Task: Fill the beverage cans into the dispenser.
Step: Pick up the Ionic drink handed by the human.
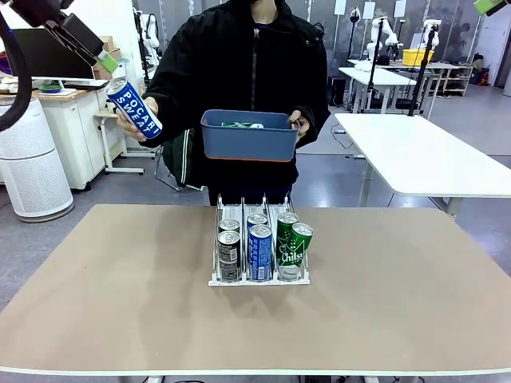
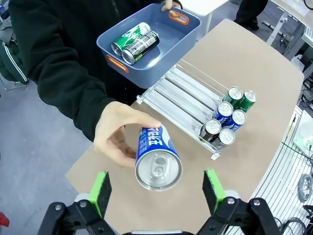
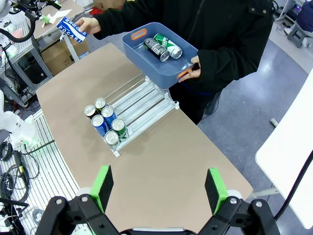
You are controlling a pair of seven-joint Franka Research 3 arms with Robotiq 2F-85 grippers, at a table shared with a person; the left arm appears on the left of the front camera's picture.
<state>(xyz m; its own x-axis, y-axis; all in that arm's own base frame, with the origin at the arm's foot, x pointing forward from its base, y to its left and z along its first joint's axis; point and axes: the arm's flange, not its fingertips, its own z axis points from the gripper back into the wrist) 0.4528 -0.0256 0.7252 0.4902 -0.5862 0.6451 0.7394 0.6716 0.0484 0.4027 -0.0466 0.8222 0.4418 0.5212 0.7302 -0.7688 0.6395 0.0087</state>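
"See the left gripper [image 2: 156,183]? Jaws spread wide with nothing in them, and the blue Pocari Sweat can [image 2: 157,155] is held up right in front, silver top toward the pads."

"The person's hand [image 2: 117,137] is holding it, though, fingers wrapped round the body. If the pads close there, they could nip a finger."

"Or the hand lets go too soon. It's a slick, slim can, and tilted. I'd guess it drops on the table [image 1: 120,303] and rolls."

"I can't tell whether it's properly between the pads or just short of them."

"And the dispenser [image 2: 176,95]?"

"Six cans [image 1: 260,249] stand at its near end: two dark, two blue, two green. The back of the lanes is bare. It looks a light rack with thin dividers, so a can set down crooked might catch one or shove the whole thing."

"The right gripper [image 3: 159,188]?"

"Wide open too, empty, up high over the table. The person's other hand has the blue bin [image 1: 249,144], with a green can [image 2: 128,35] and a dark can [image 2: 143,45] lying in it."
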